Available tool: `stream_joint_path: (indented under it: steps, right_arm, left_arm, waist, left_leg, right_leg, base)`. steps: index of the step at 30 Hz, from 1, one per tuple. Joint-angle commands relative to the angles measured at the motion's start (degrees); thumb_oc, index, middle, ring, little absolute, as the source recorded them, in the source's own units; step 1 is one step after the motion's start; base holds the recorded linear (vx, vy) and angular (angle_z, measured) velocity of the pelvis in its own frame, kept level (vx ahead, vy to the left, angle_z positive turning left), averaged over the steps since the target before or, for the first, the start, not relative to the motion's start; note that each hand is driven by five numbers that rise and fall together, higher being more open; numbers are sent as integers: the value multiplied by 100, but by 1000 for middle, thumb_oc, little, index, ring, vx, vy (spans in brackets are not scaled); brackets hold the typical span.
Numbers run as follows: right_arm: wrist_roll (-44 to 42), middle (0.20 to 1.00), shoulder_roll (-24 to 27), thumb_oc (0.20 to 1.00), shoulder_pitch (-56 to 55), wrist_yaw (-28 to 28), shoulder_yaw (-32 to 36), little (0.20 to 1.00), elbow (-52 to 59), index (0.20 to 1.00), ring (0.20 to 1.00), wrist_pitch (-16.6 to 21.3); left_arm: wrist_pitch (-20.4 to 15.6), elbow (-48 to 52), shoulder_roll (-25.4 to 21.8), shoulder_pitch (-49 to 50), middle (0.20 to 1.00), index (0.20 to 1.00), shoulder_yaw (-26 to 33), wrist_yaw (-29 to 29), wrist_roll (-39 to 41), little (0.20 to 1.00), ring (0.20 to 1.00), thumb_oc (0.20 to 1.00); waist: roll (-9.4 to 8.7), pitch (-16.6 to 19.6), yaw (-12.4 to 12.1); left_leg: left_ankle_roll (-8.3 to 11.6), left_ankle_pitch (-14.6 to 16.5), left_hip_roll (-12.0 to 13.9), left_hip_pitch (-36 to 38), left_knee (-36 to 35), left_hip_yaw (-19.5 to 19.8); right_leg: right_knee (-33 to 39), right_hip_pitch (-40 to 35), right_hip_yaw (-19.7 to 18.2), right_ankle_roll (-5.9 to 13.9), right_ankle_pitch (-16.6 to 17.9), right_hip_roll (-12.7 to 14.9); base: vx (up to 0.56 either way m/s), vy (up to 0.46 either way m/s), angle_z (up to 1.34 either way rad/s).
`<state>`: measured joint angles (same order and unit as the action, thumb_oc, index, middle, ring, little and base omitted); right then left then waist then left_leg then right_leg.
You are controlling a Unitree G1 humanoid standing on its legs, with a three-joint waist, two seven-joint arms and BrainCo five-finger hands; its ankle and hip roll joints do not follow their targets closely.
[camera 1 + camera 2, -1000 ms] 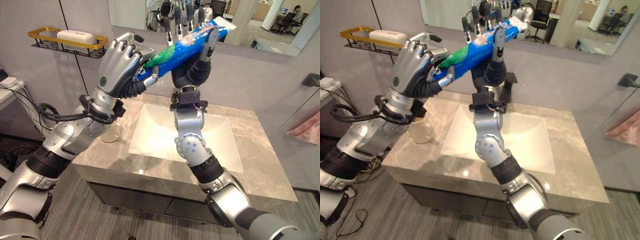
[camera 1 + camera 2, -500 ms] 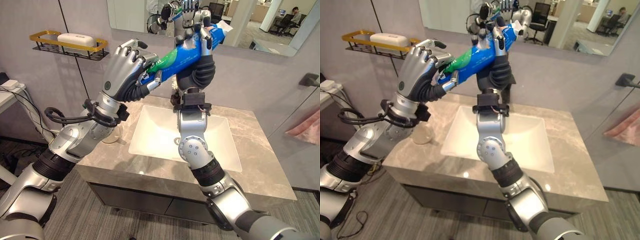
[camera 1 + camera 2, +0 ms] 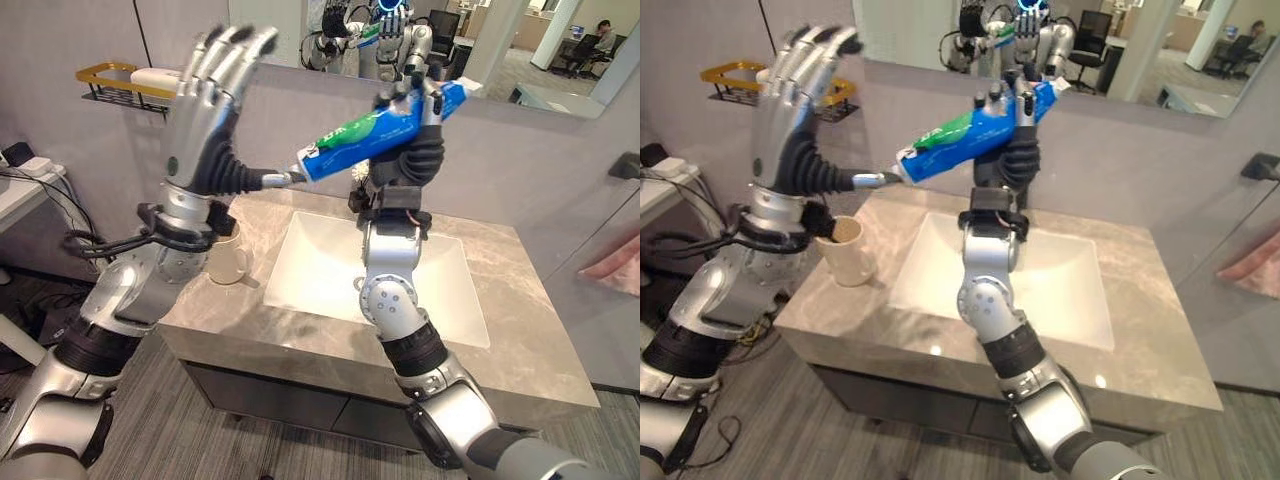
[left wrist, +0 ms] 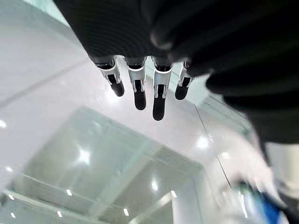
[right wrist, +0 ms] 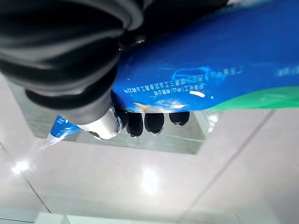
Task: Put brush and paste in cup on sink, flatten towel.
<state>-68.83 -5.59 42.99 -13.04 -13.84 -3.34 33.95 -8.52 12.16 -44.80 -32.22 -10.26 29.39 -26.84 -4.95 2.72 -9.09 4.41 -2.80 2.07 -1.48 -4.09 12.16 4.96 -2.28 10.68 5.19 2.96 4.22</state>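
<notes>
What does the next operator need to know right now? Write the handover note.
Right hand: shut on the toothpaste tube, held high over the sink, cap end toward the left hand.
Left hand: open, fingers straight and raised, thumb near the tube's cap; it holds nothing.
Cup: upright on the counter beside the sink, on the robot's left; looks empty from here.
Pink towel: hanging at the far right, untouched.
I cannot make out a brush.
Done: nothing is in the cup yet.
Left: put paste and brush into the cup, then flatten the towel.
</notes>
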Motion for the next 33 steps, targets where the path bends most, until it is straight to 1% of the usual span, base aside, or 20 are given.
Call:
stream_joint_path:
  steps: [1,4,7,8,9,10,12,14,16,17,18,20,21,23,24,25,27,29,30,33]
  right_arm:
    - [431,200,177,200,317,0,219,200,136,200,200,149]
    - [566,200,411,200,274,64,193,200,113,200,200,7]
    - [542,200,505,200,255,134,309,200,135,200,200,25]
    - [532,200,526,200,237,160,316,200,156,200,200,30]
    - [542,200,553,200,210,174,322,200,163,200,200,16]
    - [543,200,552,200,200,174,306,200,167,200,200,16]
    - [589,200,618,200,139,175,283,200,130,200,200,-54]
    - [863,200,842,200,168,122,242,200,55,200,200,-232]
    - [858,200,885,200,173,200,252,200,19,200,200,-298]
    - [856,200,890,200,172,204,252,200,18,200,200,-298]
    - [859,200,898,200,190,226,253,200,-28,200,200,-331]
    - [837,200,873,200,179,262,234,200,-87,200,200,-363]
    - [823,200,873,200,166,294,198,200,-162,200,200,-380]
    - [830,200,894,200,160,288,219,200,-196,200,200,-381]
    - [890,200,946,200,140,285,223,200,-247,200,200,-391]
    - [892,200,957,200,145,283,228,200,-246,200,200,-391]
    - [1109,200,1114,200,166,210,244,200,-348,200,200,-404]
    - [1145,200,1141,200,166,185,261,200,-362,200,200,-405]
    - [1304,200,1234,200,139,110,305,200,-436,200,200,-384]
    - [1495,200,1324,200,88,55,325,200,-452,200,200,-387]
  left_arm:
    - [-12,113,-316,300,1000,1000,600,335,263,1000,1000,1000]
    - [1,383,-450,1486,1000,1000,1629,538,111,1000,1000,1000]
    - [11,282,-272,2489,1000,1000,2257,697,96,1000,1000,1000]
    - [-13,278,-170,2730,1000,1000,2386,714,157,1000,1000,1000]
    - [-31,164,-12,3072,1000,1000,2507,697,302,1000,1000,1000]
    - [-38,176,-1,3099,1000,1000,2527,695,309,1000,1000,1000]
    - [-103,-113,268,3500,1000,1000,2580,637,657,1000,1000,1000]
    - [-134,-816,469,3956,1000,1000,2577,405,1252,1000,1000,1000]
    - [-90,-1259,598,4192,1000,1000,2548,276,1547,1000,1000,1000]
    - [-95,-1265,597,4187,1000,1000,2545,274,1553,1000,1000,1000]
    - [-55,-2034,796,4309,1000,1000,2413,107,2044,1000,1000,1000]
    - [42,-2831,888,4273,1000,1000,2171,-58,2332,1000,1000,1000]
    - [99,-3255,882,4215,1000,1000,1999,-153,2391,1000,1000,1000]
    - [97,-3456,907,4163,1000,1000,1878,-221,2439,1000,1000,1000]
    - [146,-3925,946,4116,1000,1000,1673,-458,2563,1000,1000,1000]
    - [133,-3948,946,4090,1000,1000,1656,-456,2569,1000,1000,1000]
    - [128,-4308,964,4017,1000,1000,1352,-687,2603,1000,1000,1000]
    - [101,-4492,986,3958,1000,1000,1277,-712,2625,1000,1000,1000]
    - [72,-4604,1010,3906,1000,1000,1099,-828,2587,1000,1000,1000]
    - [38,-4760,1028,3921,1000,1000,1051,-885,2568,1000,1000,1000]
  waist:
    - [-8,215,-161]
    - [-54,158,-328]
    - [-128,97,-542]
    - [-144,81,-582]
    - [-163,65,-654]
    - [-153,72,-635]
    - [-194,28,-753]
    - [-260,-66,-933]
    - [-286,-108,-1040]
    - [-282,-106,-1033]
    - [-304,-149,-1126]
    - [-330,-176,-1191]
    - [-340,-193,-1217]
    - [-347,-205,-1227]
    - [-360,-242,-1250]
    - [-355,-240,-1243]
    - [-359,-310,-1262]
    - [-355,-330,-1262]
    - [-343,-367,-1287]
    - [-339,-368,-1305]
  left_leg:
    - [-370,294,-284,152,-91,122]
    - [-355,270,-306,124,-91,207]
    - [-350,270,-331,72,-91,328]
    - [-354,214,-353,24,-91,367]
    - [-346,239,-362,16,-91,410]
    - [-350,199,-372,-4,-91,418]
    - [-349,154,-411,-80,-91,508]
    - [-349,125,-437,-167,-91,608]
    - [-361,105,-464,-201,-91,670]
    - [-366,68,-474,-223,-91,678]
    - [-384,39,-511,-266,-91,747]
    - [-389,54,-537,-284,-91,786]
    - [-392,40,-554,-301,-91,835]
    - [-402,-1,-581,-338,-91,889]
    - [-408,-4,-602,-336,-91,975]
    - [-413,-36,-613,-359,-91,990]
    - [-430,-47,-643,-374,-91,1103]
    - [-432,-60,-662,-385,-91,1147]
    - [-447,-91,-703,-382,-91,1262]
    - [-457,-101,-752,-377,-91,1334]
  right_leg:
    - [-9,-328,-25,43,-320,227]
    - [-7,-354,59,34,-340,245]
    - [-4,-375,173,30,-385,260]
    - [2,-356,215,34,-348,272]
    - [1,-380,263,31,-394,274]
    - [4,-366,271,35,-362,281]
    - [4,-352,347,34,-370,284]
    - [4,-335,453,44,-387,296]
    - [4,-329,520,58,-374,311]
    - [4,-311,528,64,-345,319]
    - [4,-313,597,76,-335,329]
    - [4,-337,650,85,-360,332]
    - [-1,-349,696,86,-363,337]
    - [-7,-342,748,94,-342,353]
    - [-117,-342,830,85,-406,364]
    - [-120,-324,845,92,-386,372]
    - [-383,-256,921,77,-514,393]
    - [-454,-238,948,74,-547,403]
    - [-625,-214,1051,64,-643,429]
    - [-672,-238,1126,69,-697,451]
  base:
    - [-8,-10,13]
    - [-9,-7,13]
    - [-1,-10,16]
    - [20,-15,32]
    - [-16,5,38]
    - [-5,-2,34]
    - [-31,1,36]
    - [-8,-19,30]
    - [-7,1,25]
    - [-17,28,12]
    - [-23,29,11]
    - [18,22,18]
    - [10,23,16]
    - [7,35,14]
    - [21,40,37]
    - [23,43,38]
    - [0,40,30]
    - [9,38,31]
    - [27,46,26]
    - [28,37,26]
